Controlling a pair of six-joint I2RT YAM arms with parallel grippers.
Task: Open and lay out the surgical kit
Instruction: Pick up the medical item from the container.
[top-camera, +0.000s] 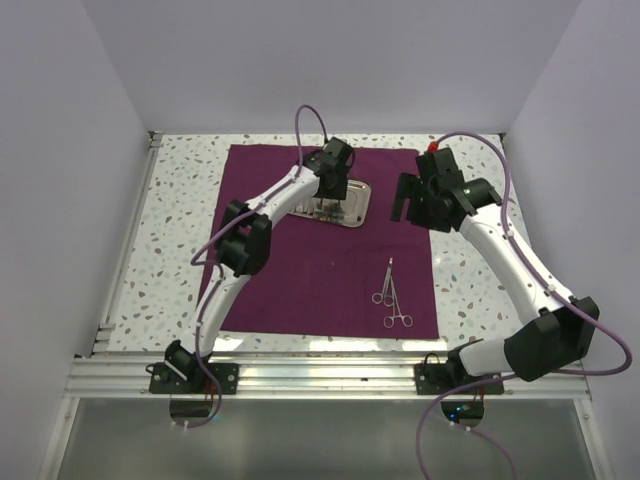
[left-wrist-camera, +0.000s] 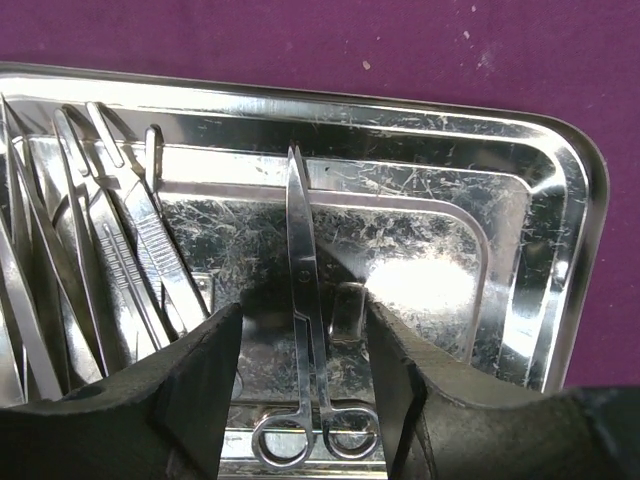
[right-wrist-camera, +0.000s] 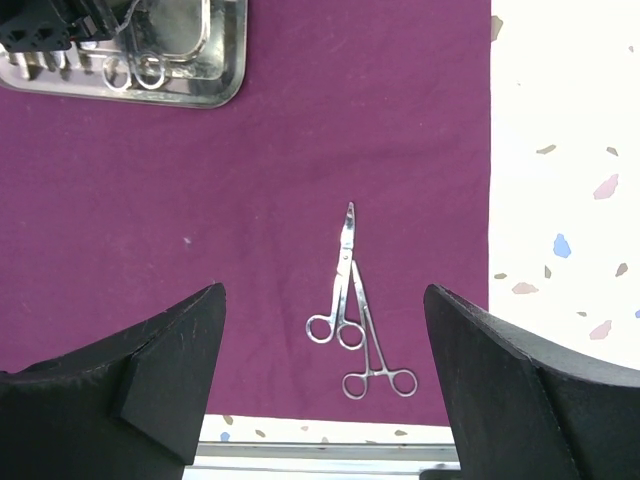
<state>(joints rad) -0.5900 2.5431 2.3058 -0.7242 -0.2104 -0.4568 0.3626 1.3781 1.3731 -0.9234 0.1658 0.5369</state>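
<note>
The dark purple cloth (top-camera: 300, 290) lies spread flat on the table. The steel tray (top-camera: 362, 205) sits on its far middle. My left gripper (top-camera: 328, 207) hangs low over the tray, open. In the left wrist view (left-wrist-camera: 305, 350) its fingers (left-wrist-camera: 190, 390) straddle ring-handled scissors (left-wrist-camera: 305, 320) lying in the tray (left-wrist-camera: 560, 250) without touching them. Several thin tweezers (left-wrist-camera: 110, 260) lie in the tray's left part. My right gripper (top-camera: 410, 210) is open, empty and raised above the cloth's right side. Ring-handled scissors (right-wrist-camera: 345, 290) and forceps (right-wrist-camera: 375, 350) lie overlapping on the cloth (right-wrist-camera: 150, 200) below it.
The speckled white tabletop (top-camera: 470, 290) shows around the cloth. An aluminium rail (top-camera: 330, 375) runs along the near edge. White walls enclose the left, right and back. The two laid-out instruments (top-camera: 390, 295) lie near the cloth's right front corner.
</note>
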